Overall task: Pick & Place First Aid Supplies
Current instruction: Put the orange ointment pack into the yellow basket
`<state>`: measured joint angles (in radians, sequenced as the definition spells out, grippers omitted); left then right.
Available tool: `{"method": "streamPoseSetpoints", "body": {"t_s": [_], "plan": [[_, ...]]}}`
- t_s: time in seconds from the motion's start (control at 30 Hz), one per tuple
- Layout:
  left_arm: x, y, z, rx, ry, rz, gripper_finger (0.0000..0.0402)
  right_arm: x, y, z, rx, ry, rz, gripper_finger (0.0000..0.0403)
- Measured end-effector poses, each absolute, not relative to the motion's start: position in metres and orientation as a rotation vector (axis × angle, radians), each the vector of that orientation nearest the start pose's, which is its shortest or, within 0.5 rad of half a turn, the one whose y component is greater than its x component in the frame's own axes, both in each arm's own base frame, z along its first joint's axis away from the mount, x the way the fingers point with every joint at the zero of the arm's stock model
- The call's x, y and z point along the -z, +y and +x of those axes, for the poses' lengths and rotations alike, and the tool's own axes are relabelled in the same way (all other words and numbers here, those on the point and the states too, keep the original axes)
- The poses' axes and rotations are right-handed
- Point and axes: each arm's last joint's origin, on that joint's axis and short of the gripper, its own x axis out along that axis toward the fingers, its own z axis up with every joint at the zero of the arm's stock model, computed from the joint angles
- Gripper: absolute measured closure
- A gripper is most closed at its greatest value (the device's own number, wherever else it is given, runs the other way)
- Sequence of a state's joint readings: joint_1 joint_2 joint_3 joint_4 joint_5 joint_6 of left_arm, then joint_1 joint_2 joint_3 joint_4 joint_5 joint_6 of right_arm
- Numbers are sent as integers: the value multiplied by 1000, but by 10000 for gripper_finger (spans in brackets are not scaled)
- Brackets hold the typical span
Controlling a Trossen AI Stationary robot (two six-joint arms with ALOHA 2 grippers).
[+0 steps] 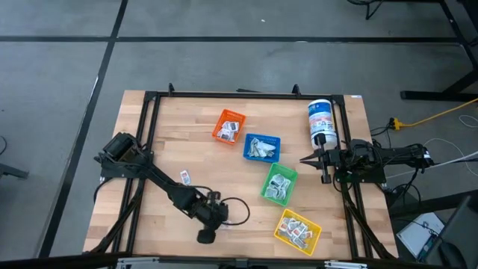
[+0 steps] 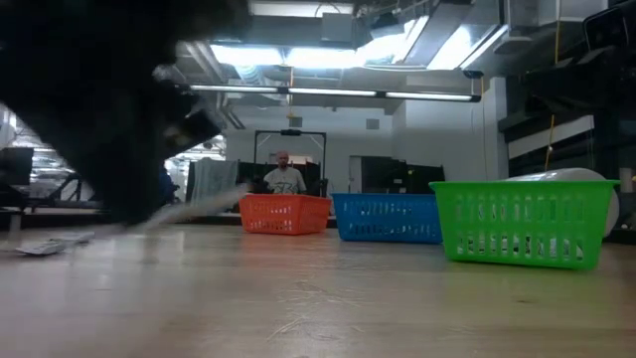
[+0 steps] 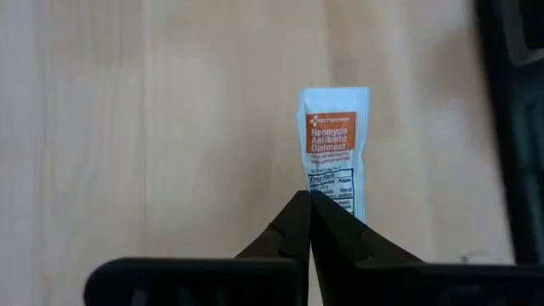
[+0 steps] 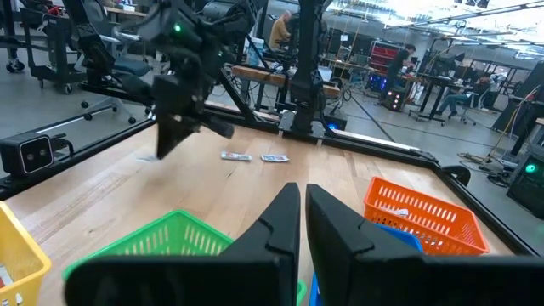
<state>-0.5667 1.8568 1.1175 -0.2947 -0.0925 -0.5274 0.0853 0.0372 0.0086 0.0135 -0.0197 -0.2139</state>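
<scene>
— Where is the packet?
— One ointment packet (image 3: pixel 335 144) is pinched between the clenched fingertips of the left gripper (image 3: pixel 309 201), above bare wood at the table's (image 1: pixel 149 217) front left (orange panel legible). Two more packets (image 4: pixel 255 157) lie loose beyond.
— Bins?
— Four in a diagonal: orange bin (image 1: pixel 228 126), blue bin (image 1: pixel 261 147), green bin (image 1: pixel 279 184), yellow bin (image 1: pixel 298 230), each holding packets.
— The other arm?
— The right gripper (image 1: pixel 305 159) is clenched and empty, beside one white canister (image 1: pixel 321 122).
</scene>
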Motion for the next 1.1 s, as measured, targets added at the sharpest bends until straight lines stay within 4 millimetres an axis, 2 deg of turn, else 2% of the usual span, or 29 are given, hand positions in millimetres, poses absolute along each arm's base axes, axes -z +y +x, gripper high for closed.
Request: {"method": "streamPoseSetpoints", "body": {"t_s": [0.17,0.37,0.87,1.1], "plan": [[-163,-197,323,233,873,-50,399,-165,9,99,-107,4,-214,377],[-175,-188,343,273,690,-13,400,-165,9,99,-106,3,-214,377],[-202,-160,374,246,352,73,400,-165,9,99,-106,3,-214,377],[-209,-147,390,171,301,70,400,-165,9,99,-106,4,-214,377]]}}
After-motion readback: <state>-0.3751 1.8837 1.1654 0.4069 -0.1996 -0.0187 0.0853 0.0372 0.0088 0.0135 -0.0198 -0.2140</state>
